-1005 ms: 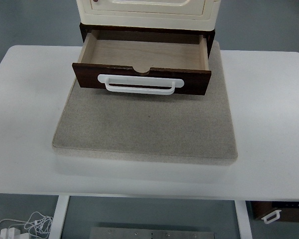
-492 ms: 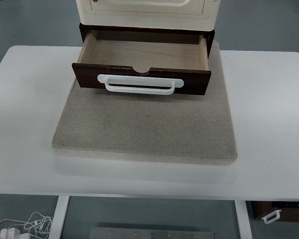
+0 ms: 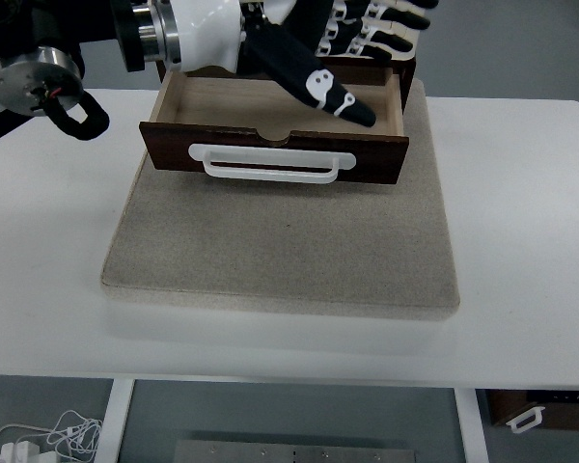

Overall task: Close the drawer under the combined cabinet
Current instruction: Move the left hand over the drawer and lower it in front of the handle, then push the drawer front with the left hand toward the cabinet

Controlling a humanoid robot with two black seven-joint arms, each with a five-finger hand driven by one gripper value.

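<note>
Top view shows my left hand [image 3: 328, 43] reaching in across the far edge of the table [image 3: 521, 212], with the arm entering at the far-left corner of the picture. The fingers are spread and hold nothing; one dark finger [image 3: 314, 82] slants down over the open drawer [image 3: 275, 125], the other dark ones fan out toward the far right where the cabinet stands, mostly hidden behind my arm. My right hand is nowhere in sight.

The drawer sits pulled out toward me over the far edge of the grey mat [image 3: 280, 241], its long axis running left to right, its dark front panel [image 3: 270, 159] and white handle [image 3: 272, 164] facing the near edge. That is the relation that matters: my hand hangs above and behind the front panel, on the cabinet side, while the face I must push lies nearer to me. I judge I need to bring the palm round to the near side of that panel, then press straight away from me, square to the long axis, so the drawer slides without jamming.
</note>
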